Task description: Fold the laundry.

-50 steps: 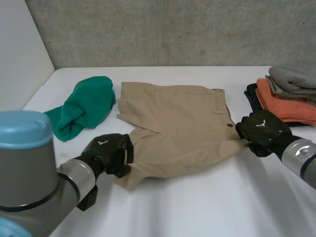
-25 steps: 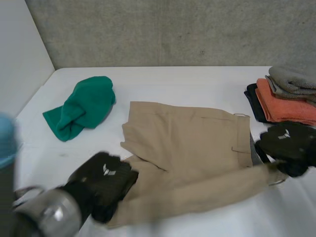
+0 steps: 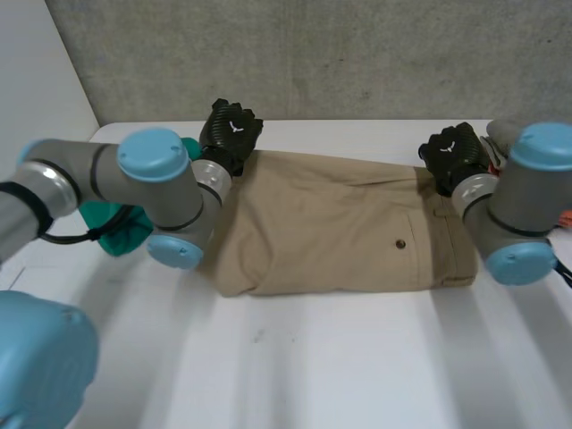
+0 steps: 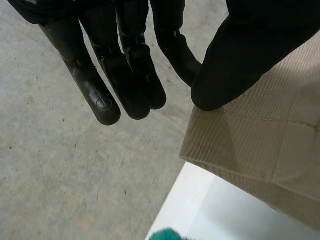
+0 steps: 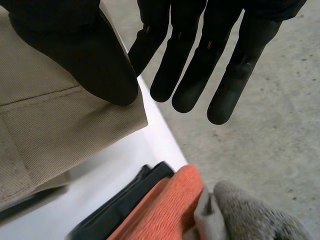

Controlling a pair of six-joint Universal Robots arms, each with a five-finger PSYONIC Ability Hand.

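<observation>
The robot's left arm reached across the white table [image 3: 357, 366] with its elbow bent, and the black left hand [image 3: 231, 130] sat at the far left corner of the tan cotton shorts [image 3: 340, 228]. The right arm mirrored it, with the black right hand [image 3: 456, 154] at the far right corner beside the waistband. In the left wrist view the left hand [image 4: 125, 65] was gripping: three of its fingers [image 4: 100, 95] were straight and side by side, reaching out past the cloth, while the thumb [image 4: 235, 60] and forefinger pinched the stitched hem of the shorts [image 4: 260, 145]. The right hand [image 5: 200, 55] was also gripping, with three fingers [image 5: 225, 95] straight and slightly spread beyond the table's edge and its thumb [image 5: 85, 55] and forefinger pinching the corner of the shorts [image 5: 45, 130]. The shorts were doubled over in the middle of the table, their far edge held up off it by both hands, with a small dark button [image 3: 399, 243] showing on top. Each hand carried a small white mark on its back – a logo rather than readable writing. A crumpled green cloth [image 3: 125, 243] lay behind the left arm. Just beside the right hand was a stack of folded cloth – a grey towel [image 5: 250, 220] on an orange towel [image 5: 155, 210] over a black cloth [image 5: 125, 205].
</observation>
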